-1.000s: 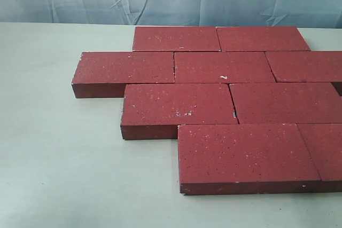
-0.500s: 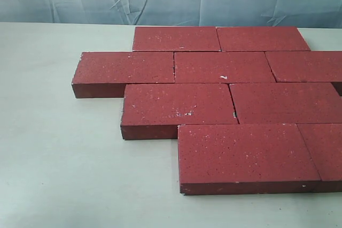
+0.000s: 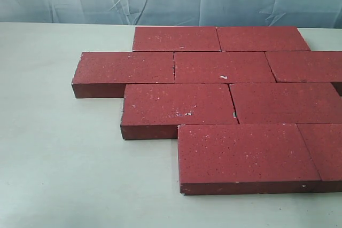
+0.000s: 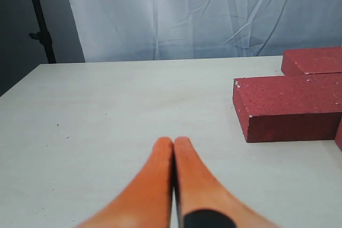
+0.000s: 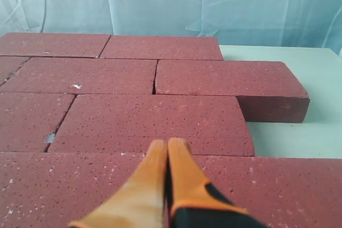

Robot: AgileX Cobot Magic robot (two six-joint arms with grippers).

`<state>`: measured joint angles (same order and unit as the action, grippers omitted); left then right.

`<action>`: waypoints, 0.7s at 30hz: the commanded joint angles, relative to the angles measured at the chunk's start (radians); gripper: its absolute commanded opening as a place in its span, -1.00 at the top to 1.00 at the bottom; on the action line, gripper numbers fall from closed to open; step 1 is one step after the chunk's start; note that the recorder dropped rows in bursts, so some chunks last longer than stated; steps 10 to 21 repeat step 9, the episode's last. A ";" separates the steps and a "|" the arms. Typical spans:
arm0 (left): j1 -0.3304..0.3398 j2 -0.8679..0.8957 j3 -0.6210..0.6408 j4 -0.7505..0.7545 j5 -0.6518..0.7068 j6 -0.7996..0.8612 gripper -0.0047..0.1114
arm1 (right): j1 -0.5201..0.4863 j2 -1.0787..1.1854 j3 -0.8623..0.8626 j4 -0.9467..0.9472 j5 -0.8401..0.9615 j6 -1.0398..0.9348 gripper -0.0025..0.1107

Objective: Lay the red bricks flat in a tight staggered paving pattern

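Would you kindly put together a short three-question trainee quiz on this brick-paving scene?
1. True or false: one of the dark-red rectangular paver bricks stands on its edge.
2. Multiple choice: the left gripper is A) wide open, B) shut with nothing in it, C) shut on a brick.
3. Fill in: on the pale table, the bricks form ___ staggered rows in the exterior view.

Key: 1 false, every brick lies flat; 2 B; 3 four.
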<state>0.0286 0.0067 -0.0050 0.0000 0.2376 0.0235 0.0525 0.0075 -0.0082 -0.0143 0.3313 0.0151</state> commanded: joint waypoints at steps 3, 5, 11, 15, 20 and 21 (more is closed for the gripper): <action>0.002 -0.007 0.005 -0.006 0.002 -0.005 0.92 | -0.006 -0.007 0.008 0.003 -0.008 -0.004 0.97; 0.002 -0.007 0.005 -0.006 0.002 -0.005 0.92 | -0.006 -0.007 0.008 0.000 -0.012 -0.004 0.97; 0.002 -0.007 0.005 -0.006 0.002 -0.005 0.92 | -0.006 -0.007 0.008 -0.001 -0.012 -0.004 0.97; 0.002 -0.007 0.005 -0.006 0.002 -0.005 0.92 | -0.006 -0.007 0.008 -0.001 -0.012 -0.004 0.97; 0.002 -0.007 0.005 -0.006 0.002 -0.005 0.92 | -0.006 -0.007 0.008 -0.001 -0.012 -0.004 0.97; 0.002 -0.007 0.005 -0.006 0.002 -0.005 0.92 | -0.006 -0.007 0.008 -0.001 -0.012 -0.004 0.97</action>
